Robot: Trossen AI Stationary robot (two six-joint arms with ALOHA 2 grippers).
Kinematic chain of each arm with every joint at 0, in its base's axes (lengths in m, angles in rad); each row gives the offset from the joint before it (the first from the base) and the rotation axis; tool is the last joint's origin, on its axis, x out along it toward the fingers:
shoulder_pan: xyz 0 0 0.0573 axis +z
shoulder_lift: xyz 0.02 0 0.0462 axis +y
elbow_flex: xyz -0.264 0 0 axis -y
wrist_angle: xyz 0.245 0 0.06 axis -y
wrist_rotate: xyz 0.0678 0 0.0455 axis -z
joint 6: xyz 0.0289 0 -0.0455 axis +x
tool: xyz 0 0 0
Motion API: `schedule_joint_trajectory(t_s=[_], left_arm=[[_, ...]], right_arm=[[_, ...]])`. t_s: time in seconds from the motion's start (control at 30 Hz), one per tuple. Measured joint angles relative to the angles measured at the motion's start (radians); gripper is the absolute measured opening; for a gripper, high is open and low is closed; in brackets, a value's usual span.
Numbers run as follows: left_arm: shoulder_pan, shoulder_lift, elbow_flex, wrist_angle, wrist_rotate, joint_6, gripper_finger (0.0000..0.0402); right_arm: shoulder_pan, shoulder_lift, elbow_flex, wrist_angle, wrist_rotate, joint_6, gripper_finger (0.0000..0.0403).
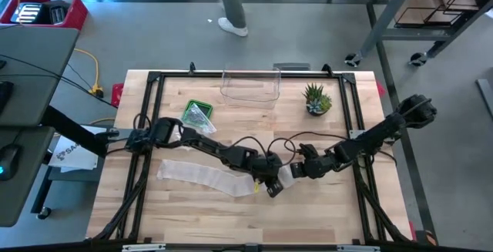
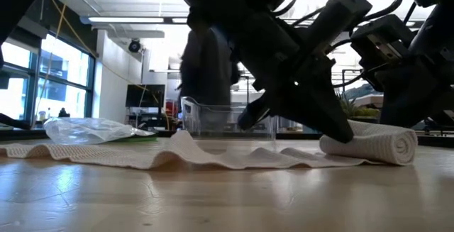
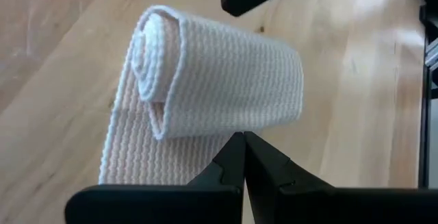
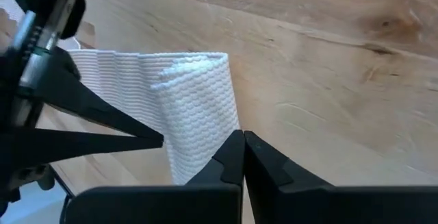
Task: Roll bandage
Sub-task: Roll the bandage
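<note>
Bandage tail [image 1: 202, 174] lies flat and wavy along the left half of the table [image 1: 231, 221], left slack, I'd judge, so it can feed into the roll [image 1: 286, 176] near the middle. Behind it sit a crumpled clear bag on a green tray [image 1: 197, 113], a clear plastic bin [image 1: 250, 87] and a small potted plant [image 1: 316, 99], all well apart from the work.

Both arms meet at the roll. The left gripper [image 1: 271, 186] comes at it from the tail side, fingers pinched together and holding nothing; the right gripper [image 1: 299, 169] closes in from the other side, likewise pinched shut and empty. It looks as though the tips are meant to nudge or pin the roll, not clamp it.

From overhead the roll is half hidden under the arms. The low view shows its spiral end [image 2: 397, 145] resting on the wood (only a few turns so far). The left wrist view shows the loose outer wrap [image 3: 226, 80], with its own tips just short of it.
</note>
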State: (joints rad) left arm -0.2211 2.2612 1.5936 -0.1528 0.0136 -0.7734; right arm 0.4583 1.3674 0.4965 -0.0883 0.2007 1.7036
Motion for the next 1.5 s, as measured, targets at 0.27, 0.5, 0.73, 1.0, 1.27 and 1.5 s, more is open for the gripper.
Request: schedule_joint_trajectory(t_s=[0.27,0.5,0.73,1.0,1.27,1.5], left_arm=[[0.002,0.019,-0.001,0.002,-0.020,-0.008,0.0000],[0.024,0.035,0.000,0.009,-0.020,-0.010,0.0000],[0.029,0.047,0.002,0.046,-0.012,-0.022,0.0000],[0.048,0.048,0.000,0.057,-0.024,0.029,0.0000],[0.077,0.047,0.020,0.058,-0.009,0.102,0.0000],[0.075,0.047,0.051,-0.041,0.072,0.206,0.0000]], right_arm=[[-0.001,0.003,-0.011,0.005,-0.009,-0.010,0.0000],[0.002,0.089,-0.011,0.098,-0.019,-0.010,0.0000],[0.003,0.110,-0.010,0.164,-0.002,-0.003,0.0000],[0.014,0.049,-0.010,0.163,0.031,-0.011,0.0000],[0.042,0.047,-0.010,0.166,0.051,0.008,0.0000],[0.042,0.047,-0.010,0.166,0.086,0.016,0.0000]])
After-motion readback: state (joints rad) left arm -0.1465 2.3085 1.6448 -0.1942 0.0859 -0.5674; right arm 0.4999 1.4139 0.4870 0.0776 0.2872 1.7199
